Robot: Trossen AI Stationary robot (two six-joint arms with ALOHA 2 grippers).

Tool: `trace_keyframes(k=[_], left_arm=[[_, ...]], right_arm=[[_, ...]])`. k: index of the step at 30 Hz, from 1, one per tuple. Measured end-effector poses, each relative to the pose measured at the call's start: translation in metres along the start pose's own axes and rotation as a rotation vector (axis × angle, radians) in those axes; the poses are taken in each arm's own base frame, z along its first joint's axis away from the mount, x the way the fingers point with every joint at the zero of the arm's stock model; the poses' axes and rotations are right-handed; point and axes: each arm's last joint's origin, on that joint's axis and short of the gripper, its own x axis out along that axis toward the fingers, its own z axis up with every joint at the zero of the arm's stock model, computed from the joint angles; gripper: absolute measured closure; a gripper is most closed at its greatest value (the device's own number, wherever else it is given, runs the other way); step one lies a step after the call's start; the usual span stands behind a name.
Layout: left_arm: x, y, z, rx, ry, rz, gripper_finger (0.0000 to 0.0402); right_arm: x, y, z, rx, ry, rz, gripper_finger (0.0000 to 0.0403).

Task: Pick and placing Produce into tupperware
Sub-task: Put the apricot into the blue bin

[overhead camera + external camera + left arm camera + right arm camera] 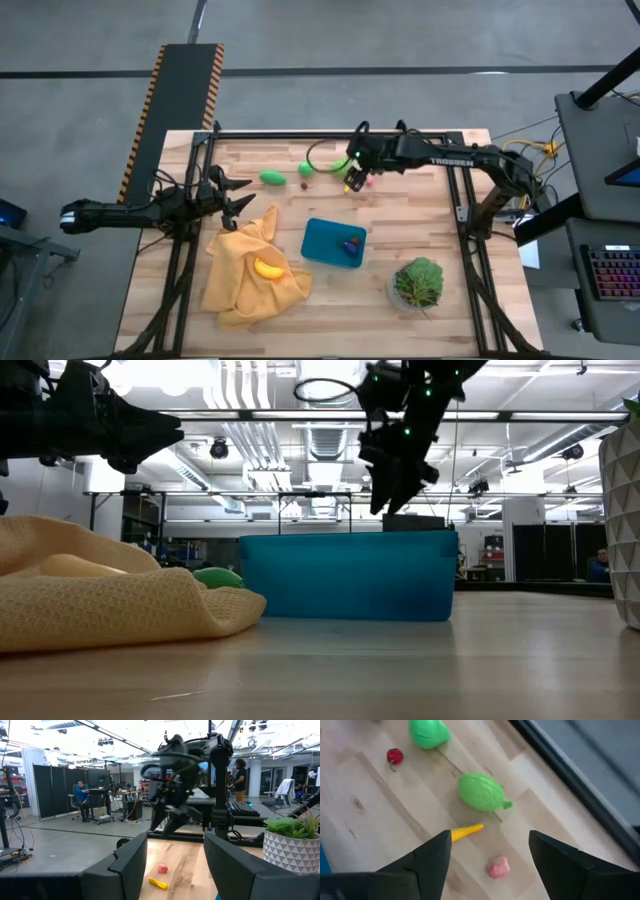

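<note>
My right gripper [353, 180] hangs open above the far middle of the table. In the right wrist view, a small yellow piece [466, 831] and a pink piece [498, 867] lie on the wood below its open fingers [490, 840]. Two green pieces [272, 178] [306, 169] and a tiny red one [303, 185] lie to their left. The teal tupperware [318, 240] sits mid-table with purple and red pieces [350, 243] inside. A yellow-orange piece [267, 268] rests on the mustard cloth [235, 285]. My left gripper [240, 195] waits open at the table's left.
A leafy plant in a pot [418, 283] stands right of the tupperware, near the table's near right. The crumpled cloth [100, 595] covers the near left. A black frame [330, 132] runs along the table's far edge and sides. People sit and stand in the room beyond.
</note>
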Motion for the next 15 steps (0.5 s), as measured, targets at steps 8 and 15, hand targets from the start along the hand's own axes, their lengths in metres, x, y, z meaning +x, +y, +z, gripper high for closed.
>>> trace_keyframes(k=[8, 15], left_arm=[[0.000, 0.000, 0.000, 0.000, 0.001, 0.000, 0.0218], [0.000, 0.000, 0.000, 0.000, 0.001, 0.000, 0.0218]], right_arm=[[0.018, -0.024, -0.011, 0.094, 0.079, -0.001, 0.0146], [0.038, -0.027, -0.036, 0.132, 0.143, -0.024, 0.0151]])
